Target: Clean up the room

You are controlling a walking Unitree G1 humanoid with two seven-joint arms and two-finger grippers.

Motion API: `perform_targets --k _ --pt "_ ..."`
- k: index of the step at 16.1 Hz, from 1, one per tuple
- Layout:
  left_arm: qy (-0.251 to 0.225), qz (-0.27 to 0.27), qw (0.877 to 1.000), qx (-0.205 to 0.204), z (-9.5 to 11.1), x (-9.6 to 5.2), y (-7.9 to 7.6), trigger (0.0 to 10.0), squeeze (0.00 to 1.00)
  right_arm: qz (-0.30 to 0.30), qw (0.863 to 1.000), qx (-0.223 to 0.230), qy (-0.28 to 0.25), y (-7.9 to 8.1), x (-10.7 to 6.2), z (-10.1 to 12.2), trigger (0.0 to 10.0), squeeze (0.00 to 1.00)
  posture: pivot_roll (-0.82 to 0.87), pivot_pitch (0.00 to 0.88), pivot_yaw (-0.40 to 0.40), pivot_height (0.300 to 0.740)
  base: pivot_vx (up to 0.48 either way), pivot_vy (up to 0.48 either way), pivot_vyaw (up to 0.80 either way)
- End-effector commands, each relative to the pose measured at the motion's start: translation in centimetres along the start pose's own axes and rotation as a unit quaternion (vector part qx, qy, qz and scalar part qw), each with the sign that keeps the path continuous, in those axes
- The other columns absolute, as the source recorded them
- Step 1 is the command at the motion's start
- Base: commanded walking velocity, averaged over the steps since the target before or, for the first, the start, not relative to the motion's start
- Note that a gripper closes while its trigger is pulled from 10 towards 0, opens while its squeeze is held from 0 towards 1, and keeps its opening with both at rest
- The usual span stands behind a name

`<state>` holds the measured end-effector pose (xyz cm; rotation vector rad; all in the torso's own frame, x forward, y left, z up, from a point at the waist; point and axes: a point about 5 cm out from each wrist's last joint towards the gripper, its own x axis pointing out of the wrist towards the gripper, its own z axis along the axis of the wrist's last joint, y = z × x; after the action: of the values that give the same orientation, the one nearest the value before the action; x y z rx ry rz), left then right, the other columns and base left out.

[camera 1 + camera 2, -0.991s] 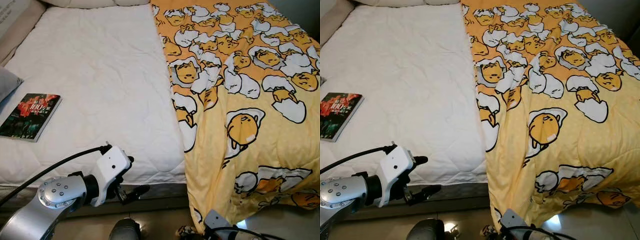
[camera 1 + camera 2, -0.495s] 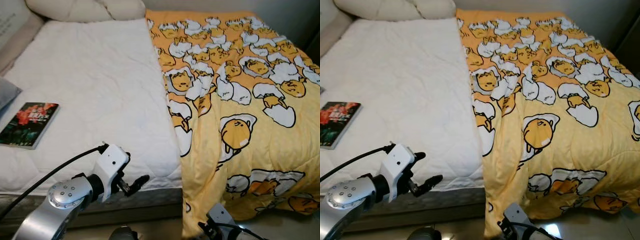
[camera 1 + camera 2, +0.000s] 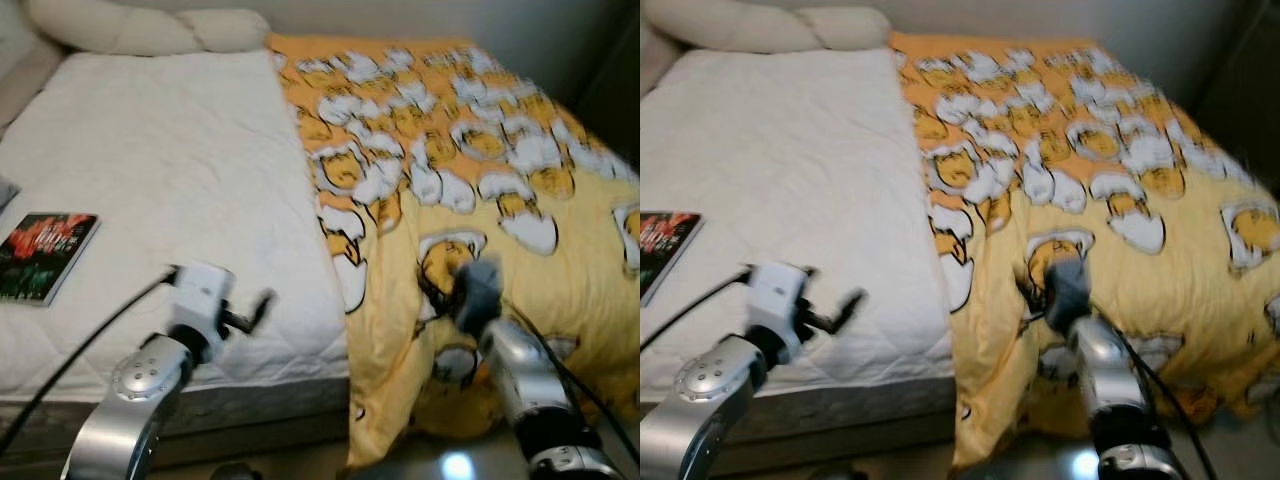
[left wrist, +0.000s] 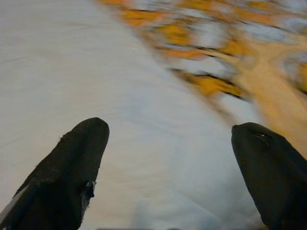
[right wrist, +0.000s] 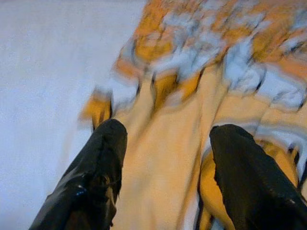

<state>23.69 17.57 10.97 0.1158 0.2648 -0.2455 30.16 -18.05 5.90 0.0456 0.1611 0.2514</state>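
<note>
On the bed with the white quilted mattress cover [image 3: 170, 170], the yellow-orange blanket with a cartoon egg print [image 3: 500, 150] covers the right half and hangs down over the foot edge towards the floor. Its long straight edge runs from the head to the foot of the bed, approx. in the middle of the mattress. The left half of the mattress is bare.

Two cream pillows [image 3: 130, 30] lie at the head of the bed, on the bare half, touching each other. A thin book with a dark red-and-green cover [image 3: 45, 255] lies flat near the left edge of the mattress, well apart from the blanket.

The left gripper [image 3: 255, 310] is raised over the foot corner of the bare half, near the blanket's edge. In the left wrist view its two black fingers [image 4: 72, 177] stand wide apart with only white mattress between them; they hold nothing.

The right gripper [image 3: 440, 290] is over the blanket, near the foot edge of the bed, at a cartoon egg figure. In the right wrist view its fingers [image 5: 98, 177] are spread apart as well, w/ yellow cloth seen between them. If the tips touch the cloth I cannot tell, the pictures are too blurred there. No cloth is pinched.

Both silver arms reach up from the foot of the bed.
</note>
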Motion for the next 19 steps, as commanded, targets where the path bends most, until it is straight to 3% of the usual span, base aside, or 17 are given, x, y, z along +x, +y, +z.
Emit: perform_targets --k 1,4,8,15,19 --pt "-0.011 0.039 0.999 -0.016 0.2 0.3 0.6 10.0 0.15 -0.030 0.999 0.021 0.007 0.5 -0.4 -0.5 10.0 0.00 0.07 0.000 -0.060 0.740 0.000 -0.345 0.00" --pt "-0.012 0.067 0.998 -0.017 -0.3 0.4 0.6 10.0 0.15 -0.082 0.995 -0.058 0.010 1.4 0.2 0.7 10.0 0.00 0.07 0.000 -0.076 0.740 0.000 -0.480 0.00" --pt "-0.016 0.098 0.995 -0.023 -0.6 0.2 0.8 10.0 0.15 -0.071 0.997 0.006 0.030 1.9 -0.7 0.6 10.0 0.00 0.07 0.000 -0.088 0.740 0.000 -0.480 0.00" --pt "-0.019 0.103 0.994 -0.007 -0.3 0.4 1.7 10.0 0.15 -0.079 0.996 0.017 0.046 3.1 -1.2 0.3 10.0 0.00 0.03 0.000 -0.050 0.740 0.000 -0.480 0.00" --pt "-0.018 0.102 0.994 0.021 -0.1 1.0 1.8 10.0 0.15 -0.120 0.990 0.068 0.033 2.7 -1.9 -0.1 10.0 0.00 0.05 0.000 -0.037 0.740 0.000 -0.480 0.00"
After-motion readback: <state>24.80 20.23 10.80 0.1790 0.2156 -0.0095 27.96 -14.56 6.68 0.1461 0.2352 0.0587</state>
